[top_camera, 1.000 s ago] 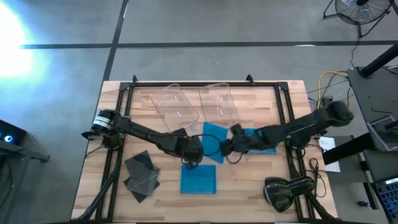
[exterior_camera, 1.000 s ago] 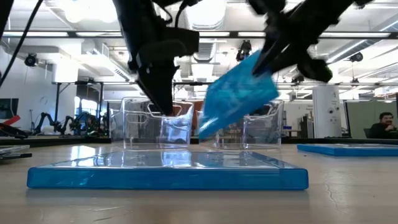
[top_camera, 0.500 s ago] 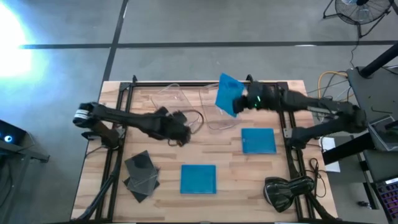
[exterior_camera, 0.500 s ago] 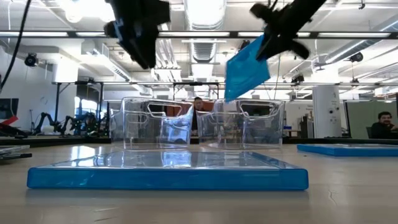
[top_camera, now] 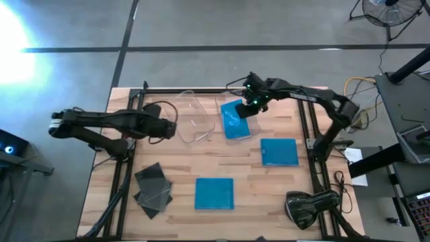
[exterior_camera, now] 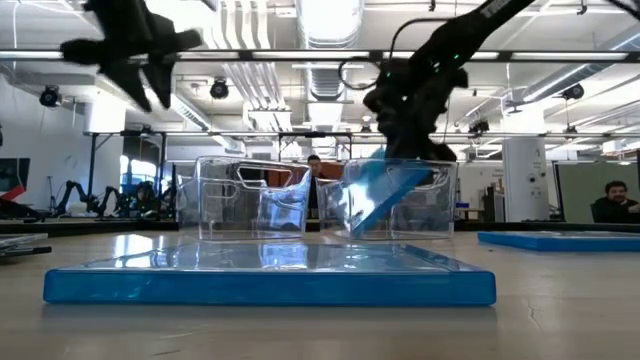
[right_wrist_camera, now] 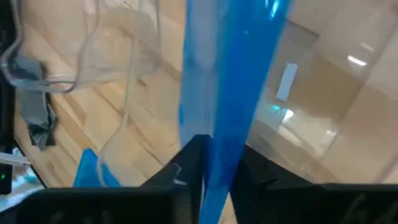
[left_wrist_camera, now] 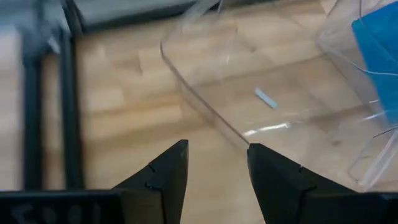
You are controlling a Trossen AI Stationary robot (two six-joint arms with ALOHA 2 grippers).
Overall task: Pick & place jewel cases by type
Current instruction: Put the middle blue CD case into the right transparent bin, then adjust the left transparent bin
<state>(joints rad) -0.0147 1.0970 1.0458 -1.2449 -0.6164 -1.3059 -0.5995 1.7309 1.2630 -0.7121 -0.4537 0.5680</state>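
Observation:
My right gripper is over the right clear bin at the table's far side, shut on a translucent blue jewel case that slants down into the bin. Two more blue cases lie flat on the table, one right of centre, one near the near edge. Several dark grey cases lie overlapped at the near left. My left gripper is open, raised, just left of the left clear bin, touching nothing. My right gripper pinches the blue case between its two fingers at the case's upper far edge, coming from above and from the right. The case hangs tilted below the fingers, inside the bin; its lower end reaches near the bin's floor.
The two clear bins stand side by side near the far edge, the left one holding nothing I can see. A black metal frame rims the table. A dark object sits at the near right corner. People show in the room behind.
My right gripper has carried the blue case, already held in the air over the table's middle, up and toward the far edge, then lowered it tilted into the right bin. My left gripper has drawn back from the middle toward the table's left and risen.

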